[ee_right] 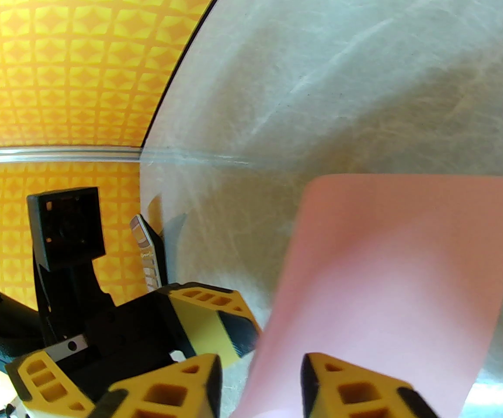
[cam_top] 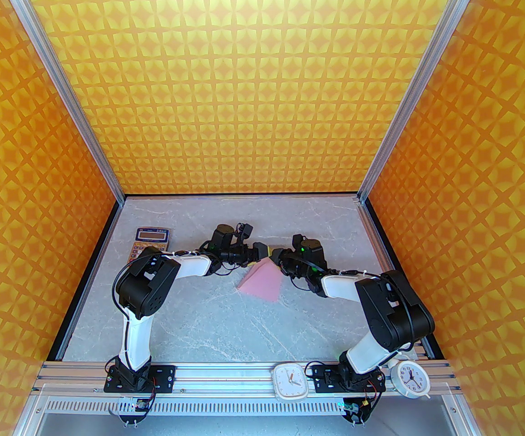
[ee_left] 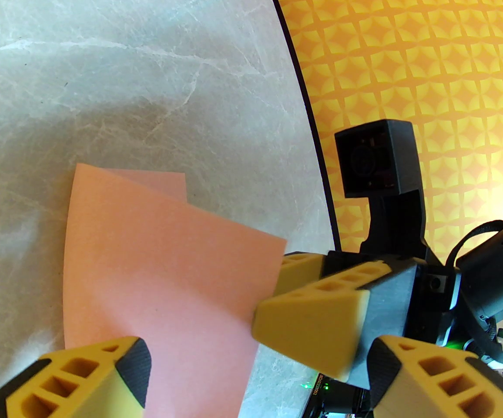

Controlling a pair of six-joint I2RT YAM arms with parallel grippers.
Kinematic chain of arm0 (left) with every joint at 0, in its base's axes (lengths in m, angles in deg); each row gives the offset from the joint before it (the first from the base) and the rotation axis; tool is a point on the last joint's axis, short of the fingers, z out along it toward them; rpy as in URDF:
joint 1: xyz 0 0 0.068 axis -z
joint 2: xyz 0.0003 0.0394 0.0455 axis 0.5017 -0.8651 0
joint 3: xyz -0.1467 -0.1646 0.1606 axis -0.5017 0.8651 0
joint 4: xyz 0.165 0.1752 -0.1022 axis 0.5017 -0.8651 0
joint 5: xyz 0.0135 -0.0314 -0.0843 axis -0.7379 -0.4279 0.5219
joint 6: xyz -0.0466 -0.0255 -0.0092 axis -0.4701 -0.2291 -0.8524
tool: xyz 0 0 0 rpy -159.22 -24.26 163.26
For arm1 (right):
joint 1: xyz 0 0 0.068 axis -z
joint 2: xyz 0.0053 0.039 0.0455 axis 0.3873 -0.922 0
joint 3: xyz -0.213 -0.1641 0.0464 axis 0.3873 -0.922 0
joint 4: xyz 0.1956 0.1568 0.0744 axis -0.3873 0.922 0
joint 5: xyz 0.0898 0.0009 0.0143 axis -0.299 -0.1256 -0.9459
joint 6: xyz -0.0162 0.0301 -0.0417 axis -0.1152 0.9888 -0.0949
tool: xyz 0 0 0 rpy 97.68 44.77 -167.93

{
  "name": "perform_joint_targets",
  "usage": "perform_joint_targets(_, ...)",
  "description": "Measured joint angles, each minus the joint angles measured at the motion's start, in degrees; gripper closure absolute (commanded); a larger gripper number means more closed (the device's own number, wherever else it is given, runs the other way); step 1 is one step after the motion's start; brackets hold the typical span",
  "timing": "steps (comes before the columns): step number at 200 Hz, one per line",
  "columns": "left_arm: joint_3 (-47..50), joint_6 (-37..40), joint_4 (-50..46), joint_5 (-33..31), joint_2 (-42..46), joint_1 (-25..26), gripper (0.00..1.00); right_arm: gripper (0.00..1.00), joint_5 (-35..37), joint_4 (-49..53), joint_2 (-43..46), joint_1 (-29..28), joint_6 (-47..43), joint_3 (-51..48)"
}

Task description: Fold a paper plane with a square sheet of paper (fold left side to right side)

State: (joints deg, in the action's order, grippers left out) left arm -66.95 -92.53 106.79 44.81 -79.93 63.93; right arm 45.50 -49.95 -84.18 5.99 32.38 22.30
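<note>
- My right gripper (ee_right: 261, 368) has its jaws nearly together on the square sheet of paper (ee_right: 386, 277). The pink edge runs down between my fingers. The contact sits at the frame edge, so the pinch looks likely, not certain.
- My left gripper (cam_top: 264, 250) has its jaws wide apart and grips nothing. One finger (ee_left: 103, 377) hangs over the sheet.
- Both grippers are tip to tip, just beside each other, above the sheet's far corner.
- The sheet is mid-table (cam_top: 199, 325), its far part raised toward my grippers and its near edge down on the marble.
- From the left wrist, a second pink layer peeks out behind the top one.
- The calculator (cam_top: 152, 243) is far left, well apart from the sheet.
</note>
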Motion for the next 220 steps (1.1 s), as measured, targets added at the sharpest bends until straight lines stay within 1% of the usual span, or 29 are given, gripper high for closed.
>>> perform_joint_targets(11,0.0,0.0,-0.02,0.0,0.0,0.0,0.14,0.99,-0.02,-0.33,-0.22,0.02,0.17,0.0)
perform_joint_targets(15,0.0,0.0,-0.04,0.0,0.0,0.0,0.14,1.0,0.07,-0.31,-0.26,0.0,0.04,0.0)
perform_joint_targets(45,0.0,0.33,-0.44,-0.07,0.0,-0.09,0.14,1.0,0.02,0.72,-0.31,0.37,-0.28,0.17)
perform_joint_targets(65,0.11,1.29,-1.66,-0.33,0.33,-0.48,0.14,1.0,-0.11,2.89,-0.31,1.7,-1.38,0.57)
perform_joint_targets(95,0.44,4.5,-5.95,-1.42,2.32,-1.86,0.2,1.0,-1.68,7.91,-0.31,4.42,-4.55,3.04)
perform_joint_targets(99,0.44,5.11,-6.71,-1.53,2.62,-2.01,0.22,1.0,-2.01,8.68,-0.31,4.74,-5.14,3.63)
perform_joint_targets(107,0.39,6.34,-8.15,-1.81,3.1,-2.27,0.33,1.0,-2.8,9.97,-0.35,5.31,-6.23,4.74)
perform_joint_targets(113,0.26,7.52,-9.42,-2.03,3.39,-2.45,0.37,1.0,-3.5,10.86,-0.46,5.75,-7.15,5.64)
perform_joint_targets(127,-0.22,9.33,-11.91,-2.49,3.58,-2.6,0.42,1.0,-4.96,12.59,-1.03,6.51,-9.14,7.28)
perform_joint_targets(141,-0.83,11.28,-14.53,-2.67,3.58,-2.6,0.52,1.0,-6.71,14.56,-2.1,7.39,-11.17,8.76)
perform_joint_targets(153,-1.46,13.05,-16.7,-2.84,3.58,-2.43,0.54,1.0,-8.5,16.39,-3.23,8.11,-12.79,9.94)
perform_joint_targets(165,-2.25,14.6,-18.73,-2.97,3.58,-2.25,0.49,1.0,-9.77,18.34,-4.44,8.72,-14.43,11.15)
perform_joint_targets(191,-3.76,17.44,-21.77,-3.69,3.58,-1.88,0.49,1.0,-11.34,22.4,-5.46,9.68,-17.79,12.74)
perform_joint_targets(204,-4.72,19.19,-23.91,-4.39,3.52,-1.51,0.55,1.0,-11.98,24.22,-5.51,10.12,-19.37,13.29)
perform_joint_targets(220,-6.62,21.14,-26.32,-5.03,2.97,-1.18,0.67,1.0,-12.2,27.39,-5.68,10.47,-21.79,14.51)
